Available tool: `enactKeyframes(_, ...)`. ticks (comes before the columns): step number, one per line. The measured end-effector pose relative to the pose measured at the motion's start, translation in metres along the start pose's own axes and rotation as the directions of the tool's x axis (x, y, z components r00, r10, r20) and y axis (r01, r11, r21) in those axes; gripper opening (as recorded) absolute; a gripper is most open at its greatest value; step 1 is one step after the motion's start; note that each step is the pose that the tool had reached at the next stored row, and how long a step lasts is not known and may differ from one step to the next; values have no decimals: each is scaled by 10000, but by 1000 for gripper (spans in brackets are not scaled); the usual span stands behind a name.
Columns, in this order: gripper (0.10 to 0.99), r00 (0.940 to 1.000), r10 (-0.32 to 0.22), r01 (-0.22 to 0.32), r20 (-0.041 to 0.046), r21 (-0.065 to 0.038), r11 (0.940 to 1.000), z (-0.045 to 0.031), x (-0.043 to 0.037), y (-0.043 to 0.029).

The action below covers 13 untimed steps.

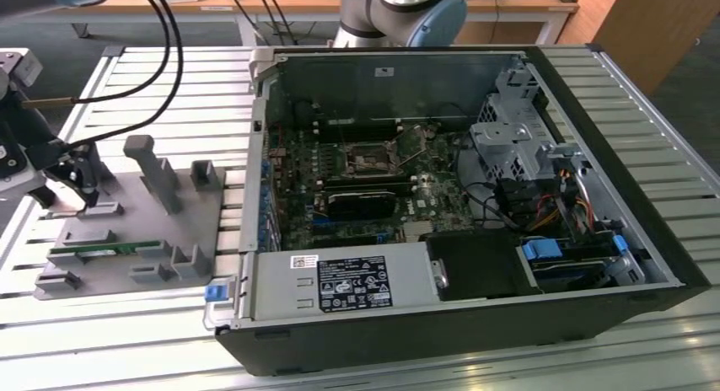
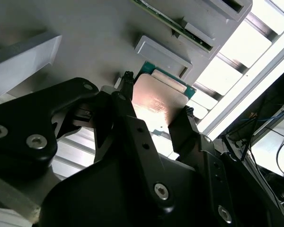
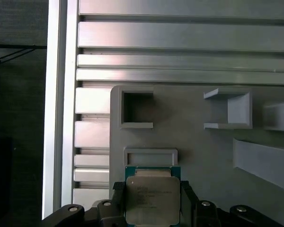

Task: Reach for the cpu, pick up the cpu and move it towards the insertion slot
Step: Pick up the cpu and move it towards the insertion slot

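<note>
cpu (image 3: 153,201): thin flat square, metal lid on a green substrate. Judged light and stiff, but fragile underneath (contacts), and the lid is smooth, so likely slippery. Best hold is by two opposite side edges, kept level w/ mod. force. Don't press on the lid or touch the underside.

Gripper (image 3: 151,186) sits over the cpu, w/ fingers (image 3: 117,191) bracketing it, one on each of two opposite edges. In the second wrist view the cpu (image 2: 158,101) fills the gap between the black fingers (image 2: 132,123). Both tips look pressed onto its edges w/ no gap visible, so I read it as clamped on the cpu. Grip looks roughly centred along the edges, lid facing the cams. Can't tell if it's lifted off its seat yet.

Location: cpu is at the grey fixture plate (image 1: 124,239), by a small rectangular pocket near the plate's edge. That's on the slatted alu bench (image 1: 147,324), at the exterior view's left, where the gripper (image 1: 77,179) hangs. A green memory stick (image 1: 96,250) lies elsewhere on the same plate.

The insertion slot (image 1: 369,159) is on the mobo inside the open pc case (image 1: 450,332), well apart from the cpu, toward the exterior view's right. The case wall stands between the two.
</note>
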State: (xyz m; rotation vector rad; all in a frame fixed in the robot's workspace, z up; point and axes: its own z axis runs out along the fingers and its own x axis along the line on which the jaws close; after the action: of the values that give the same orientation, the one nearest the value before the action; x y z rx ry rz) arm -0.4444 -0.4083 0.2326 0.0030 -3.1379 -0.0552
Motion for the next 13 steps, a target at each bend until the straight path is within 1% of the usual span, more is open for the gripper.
enactKeyframes(13,545,10000,0,0,0,0,10000,-87,0,3)
